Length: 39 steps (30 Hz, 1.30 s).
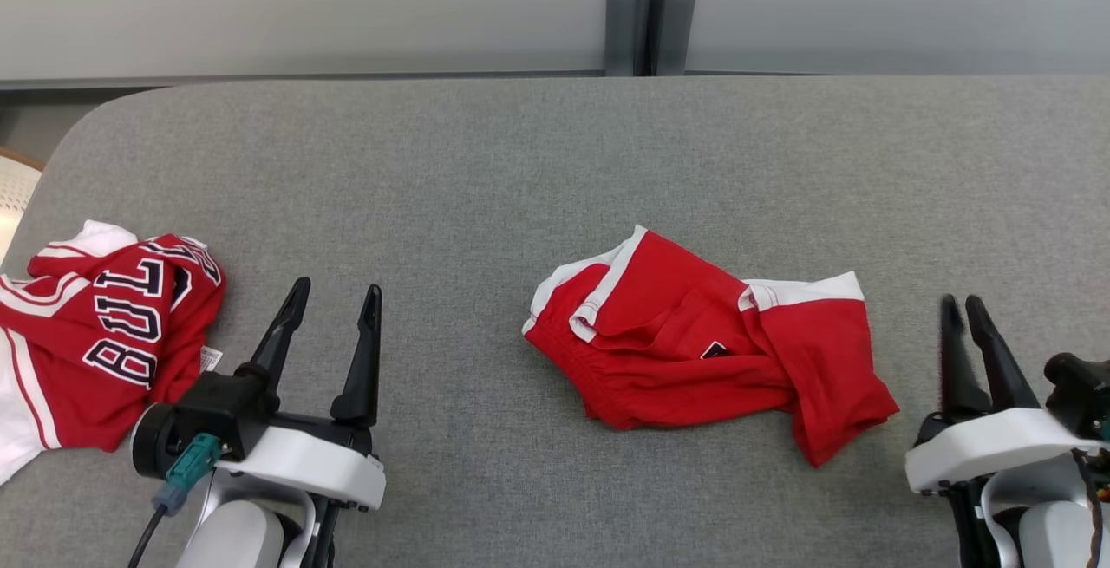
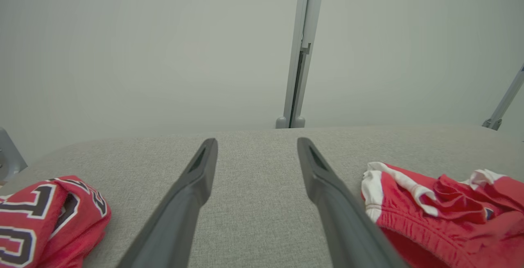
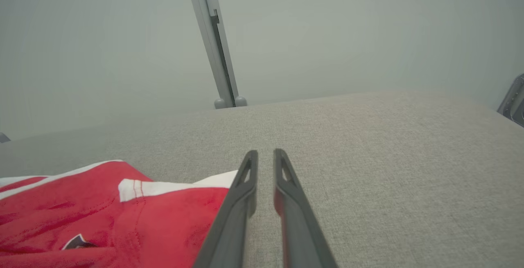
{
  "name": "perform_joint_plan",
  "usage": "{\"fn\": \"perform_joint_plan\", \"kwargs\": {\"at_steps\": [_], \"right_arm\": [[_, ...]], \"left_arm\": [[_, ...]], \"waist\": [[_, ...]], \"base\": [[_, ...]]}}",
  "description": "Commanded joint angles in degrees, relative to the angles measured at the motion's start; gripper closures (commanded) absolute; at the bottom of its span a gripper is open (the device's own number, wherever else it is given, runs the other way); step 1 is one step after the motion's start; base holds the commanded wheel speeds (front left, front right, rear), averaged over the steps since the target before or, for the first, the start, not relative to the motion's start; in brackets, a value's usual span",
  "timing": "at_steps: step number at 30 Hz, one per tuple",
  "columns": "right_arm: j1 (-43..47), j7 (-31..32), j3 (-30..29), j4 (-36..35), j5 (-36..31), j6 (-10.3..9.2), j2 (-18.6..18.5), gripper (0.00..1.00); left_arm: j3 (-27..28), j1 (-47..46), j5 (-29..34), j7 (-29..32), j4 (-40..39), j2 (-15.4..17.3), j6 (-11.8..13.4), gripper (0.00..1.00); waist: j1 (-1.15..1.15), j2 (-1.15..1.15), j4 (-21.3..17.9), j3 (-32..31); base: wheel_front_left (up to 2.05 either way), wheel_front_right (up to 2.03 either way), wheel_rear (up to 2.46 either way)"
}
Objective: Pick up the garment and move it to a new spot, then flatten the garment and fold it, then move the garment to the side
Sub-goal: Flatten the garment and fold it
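Two grippers are waiting beside the shorts: my left gripper gaping wide, my right gripper almost pinched together, empty; I'm judging the waistband the best grab

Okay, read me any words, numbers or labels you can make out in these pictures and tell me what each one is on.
"BUL": dark letters outlined in white on the crumpled red jersey at the left; the rest of the word is folded under.
Small white tag at the jersey's edge: too small to read.
Dark emblem on the red shorts: mostly hidden in a fold, unreadable.
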Motion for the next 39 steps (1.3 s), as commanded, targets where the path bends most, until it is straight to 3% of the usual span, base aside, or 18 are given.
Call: {"fn": "perform_joint_plan", "kwargs": {"at_steps": [1,8,18,39], "right_arm": [[0.74,-1.25,1.31,-1.64,0.80,-0.02,-0.08,0.00],[5.44,-1.10,6.74,-8.33,2.56,-0.02,-1.70,0.00],[14.15,3.55,8.26,-16.19,2.10,-0.02,-2.11,0.00],[14.82,5.31,7.94,-18.33,2.07,-0.02,-2.42,0.00]], "left_arm": [[0.29,0.95,0.00,-0.25,-0.20,0.30,0.26,0.00],[0.62,4.08,-0.34,-0.18,-0.40,1.00,0.86,0.00],[0.10,8.71,-0.49,1.43,-2.28,2.43,1.79,0.00],[-0.89,8.94,-0.83,2.38,-3.54,2.98,2.61,0.00]], "waist": [[0.00,0.00,-0.42,-0.81],[0.00,0.00,-1.45,-4.96],[0.00,0.00,-2.24,-9.05],[0.00,0.00,-1.80,-8.42]], "base": [[0.00,0.00,0.00],[0.00,0.00,0.00],[0.00,0.00,0.00],[0.00,0.00,0.00]]}}
